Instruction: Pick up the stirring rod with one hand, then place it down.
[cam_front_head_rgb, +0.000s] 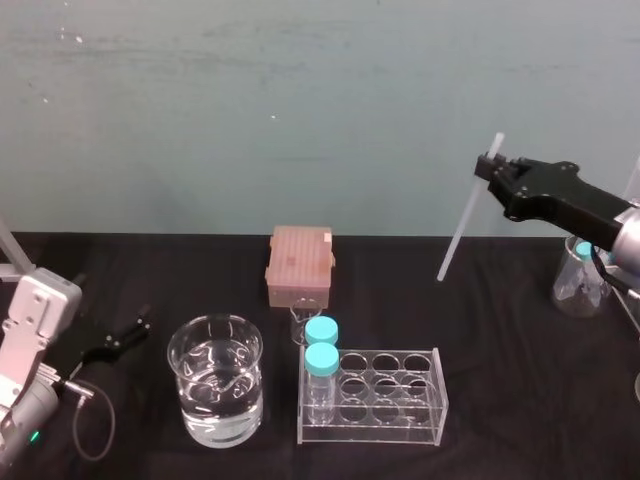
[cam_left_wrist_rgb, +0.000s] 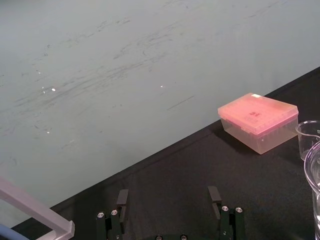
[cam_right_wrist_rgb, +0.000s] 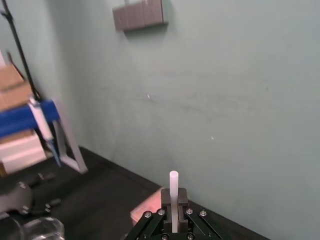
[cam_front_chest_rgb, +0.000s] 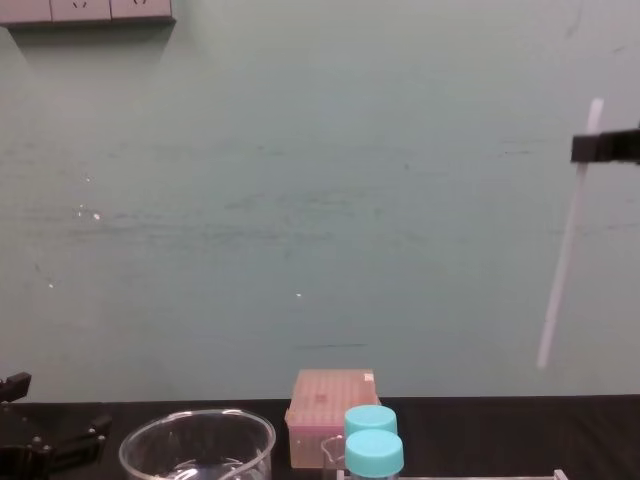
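No legible text, label, brand, number or sign on anything.

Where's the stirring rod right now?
Head view, right side: the stirring rod hangs tilted in the shut right gripper, above the table, its lower end between the pink box and the flask. The left gripper sits far left.
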